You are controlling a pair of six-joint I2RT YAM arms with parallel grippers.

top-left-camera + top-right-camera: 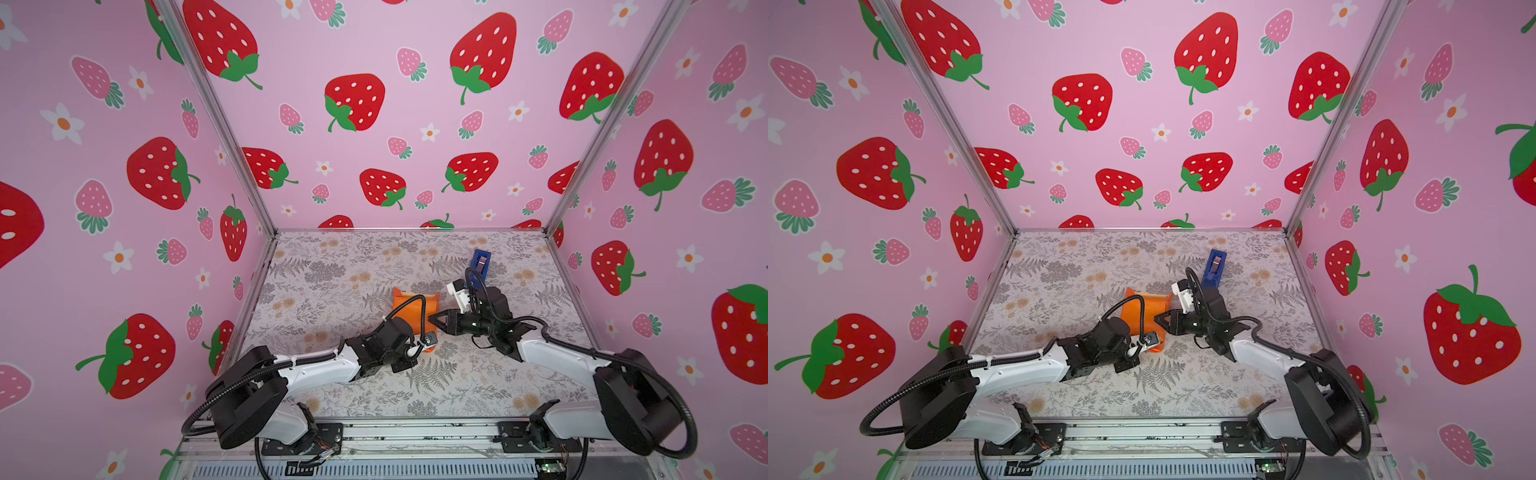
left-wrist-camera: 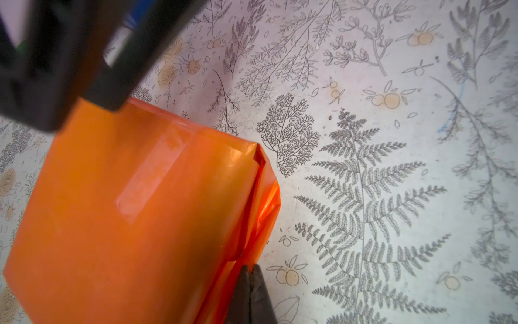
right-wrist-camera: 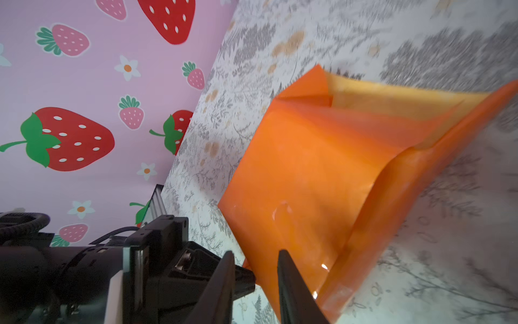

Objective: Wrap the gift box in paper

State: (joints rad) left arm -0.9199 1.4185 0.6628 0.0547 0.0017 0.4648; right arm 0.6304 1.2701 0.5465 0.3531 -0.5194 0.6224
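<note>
Strawberry-print walls [image 1: 374, 104] box in the floral worktop [image 1: 332, 270]. The paper [image 1: 405, 307] sits mid-worktop as an orange parcel with a strip of clear tape [image 2: 151, 179] across its top. I can't see the gift box itself; I take it to be inside.

My left claw [image 2: 249, 280] is clenched tight against the folded near end, though I cannot tell whether any paper is pinched between its tips. My right claw [image 1: 434, 319] is released, jaws parted with nothing gripped, just beside the parcel's right flank and pointing at it.

The parcel's long axis runs away from me, and in the right wrist view its far end gapes, showing the pale inner face. That end lies nearer the right claw than the left, so I judge the right arm should fold it. The blue tape dispenser [image 1: 481, 262] stands just beyond.
</note>
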